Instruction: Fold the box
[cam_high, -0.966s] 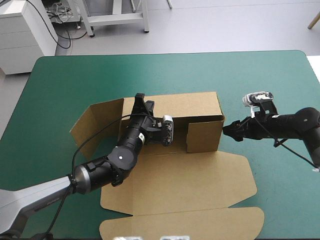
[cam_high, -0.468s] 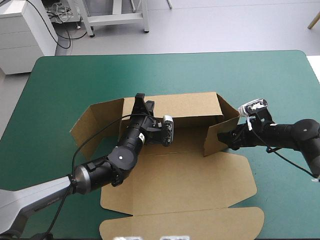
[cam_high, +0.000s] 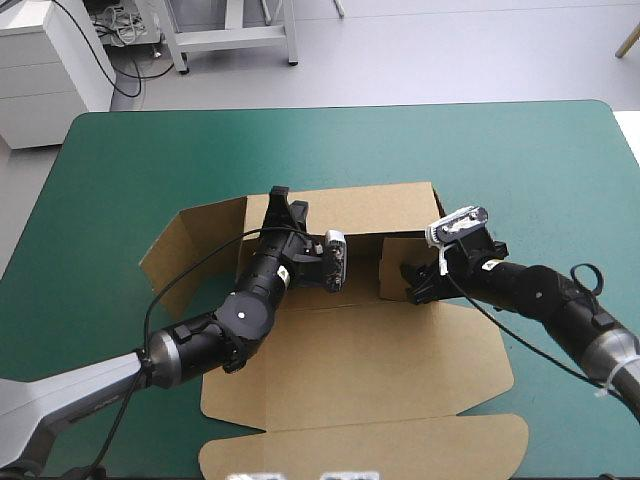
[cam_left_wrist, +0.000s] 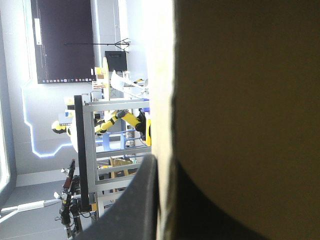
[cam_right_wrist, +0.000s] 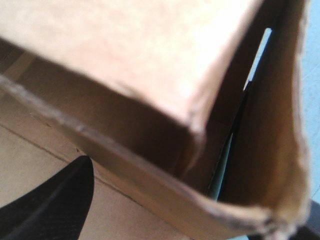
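The brown box (cam_high: 360, 350) lies open on the teal-green cover, its rear wall (cam_high: 370, 210) raised and its lid flat toward the table's front. My left gripper (cam_high: 285, 205) is shut on the top edge of that wall. In the left wrist view two black fingers pinch the board's pale edge (cam_left_wrist: 162, 100). My right gripper (cam_high: 412, 282) is at the box's right end, against the short end flap (cam_high: 398, 262), which is turned inward. The right wrist view shows one finger (cam_right_wrist: 55, 210) well off to the side and board (cam_right_wrist: 125, 45) close ahead.
The box's left flap (cam_high: 185, 250) splays out toward the table's left side. Bare teal-green cover (cam_high: 530, 170) lies beyond and to the right of the box. A white cabinet (cam_high: 50, 60) stands past the far left corner.
My right gripper has moved left into the box's right end. The end flap first swung outward, then turned inward with the gripper. The left arm has stayed put.
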